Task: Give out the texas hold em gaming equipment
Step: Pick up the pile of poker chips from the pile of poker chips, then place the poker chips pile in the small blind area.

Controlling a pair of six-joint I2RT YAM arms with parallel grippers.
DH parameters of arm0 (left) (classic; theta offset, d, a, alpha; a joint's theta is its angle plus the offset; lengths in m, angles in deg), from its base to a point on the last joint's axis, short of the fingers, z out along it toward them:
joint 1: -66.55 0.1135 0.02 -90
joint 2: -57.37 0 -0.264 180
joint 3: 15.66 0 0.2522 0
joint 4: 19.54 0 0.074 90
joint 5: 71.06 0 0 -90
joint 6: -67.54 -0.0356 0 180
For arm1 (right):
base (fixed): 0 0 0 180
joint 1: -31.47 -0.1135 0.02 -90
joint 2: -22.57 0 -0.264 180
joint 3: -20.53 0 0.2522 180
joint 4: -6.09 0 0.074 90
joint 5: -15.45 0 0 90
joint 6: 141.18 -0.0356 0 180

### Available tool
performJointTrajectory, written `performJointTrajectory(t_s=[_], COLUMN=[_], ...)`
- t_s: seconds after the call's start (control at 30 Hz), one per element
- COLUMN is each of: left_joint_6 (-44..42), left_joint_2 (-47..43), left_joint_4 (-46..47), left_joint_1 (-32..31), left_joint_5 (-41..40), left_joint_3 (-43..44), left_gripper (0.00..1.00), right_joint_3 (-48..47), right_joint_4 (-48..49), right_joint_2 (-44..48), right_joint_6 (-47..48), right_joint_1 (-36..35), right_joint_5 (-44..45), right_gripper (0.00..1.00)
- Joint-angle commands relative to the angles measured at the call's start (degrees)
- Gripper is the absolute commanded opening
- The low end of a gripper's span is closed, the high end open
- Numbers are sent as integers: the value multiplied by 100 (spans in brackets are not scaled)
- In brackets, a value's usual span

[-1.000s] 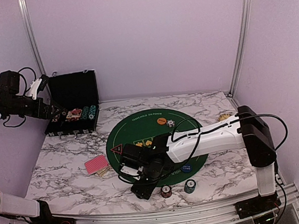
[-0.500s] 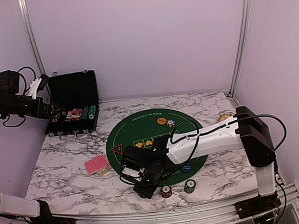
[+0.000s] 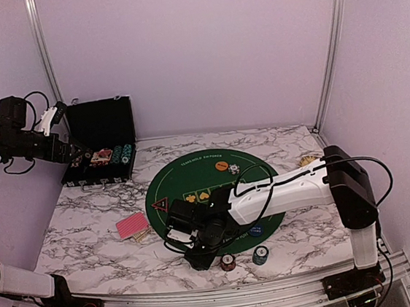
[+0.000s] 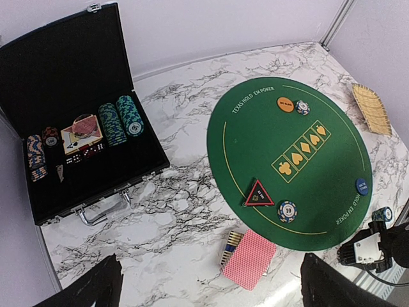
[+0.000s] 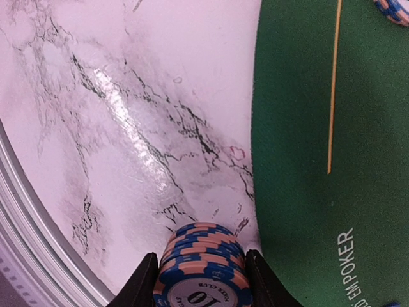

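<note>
In the right wrist view a stack of blue-and-peach striped poker chips [image 5: 203, 265] stands on the marble just off the green mat [image 5: 319, 128]. My right gripper [image 5: 201, 280] is shut on it, one finger against each side. From above, that gripper [image 3: 199, 256] sits low at the mat's front-left edge. Red-black chips [image 3: 228, 262] and teal chips [image 3: 260, 255] stand to its right. The black-red triangle marker [image 4: 258, 194], a single chip [image 4: 287, 210], an orange button [image 4: 285, 103] and a blue button [image 4: 362, 186] lie on the mat. Red-backed cards [image 4: 250, 259] lie left of the mat. My left gripper [image 4: 209, 272] hangs open, high up.
The black hinged case [image 4: 70, 121] lies open at the back left with rows of chips [image 4: 121, 119] inside. A tan slatted wooden piece [image 4: 372, 109] lies at the right edge. The table's metal front rail [image 5: 38, 243] runs close to the right gripper.
My right gripper's fingers have come together onto the chip stack, and the arm has stayed in about the same place. The left arm has not moved.
</note>
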Motion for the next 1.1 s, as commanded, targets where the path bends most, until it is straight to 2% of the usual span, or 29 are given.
performJointTrajectory(t_s=[0.0, 0.53, 0.73, 1.07], left_joint_6=[-101, -114, -118, -175], left_joint_2=[-135, -153, -168, -181], left_joint_4=[-127, -127, -136, -158], left_joint_1=[-12, -18, -18, -17], left_joint_5=[99, 119, 115, 88], left_joint_3=[64, 55, 60, 60], left_gripper=[99, 99, 99, 99], right_joint_3=[-271, -456, 65, 1484], right_joint_4=[-100, -461, -307, 114], right_joint_2=[80, 466, 917, 1726], right_joint_6=[-17, -139, -224, -262], right_joint_1=[16, 157, 839, 2148], right_joint_5=[4, 105, 156, 197], right_gripper=[29, 23, 22, 21])
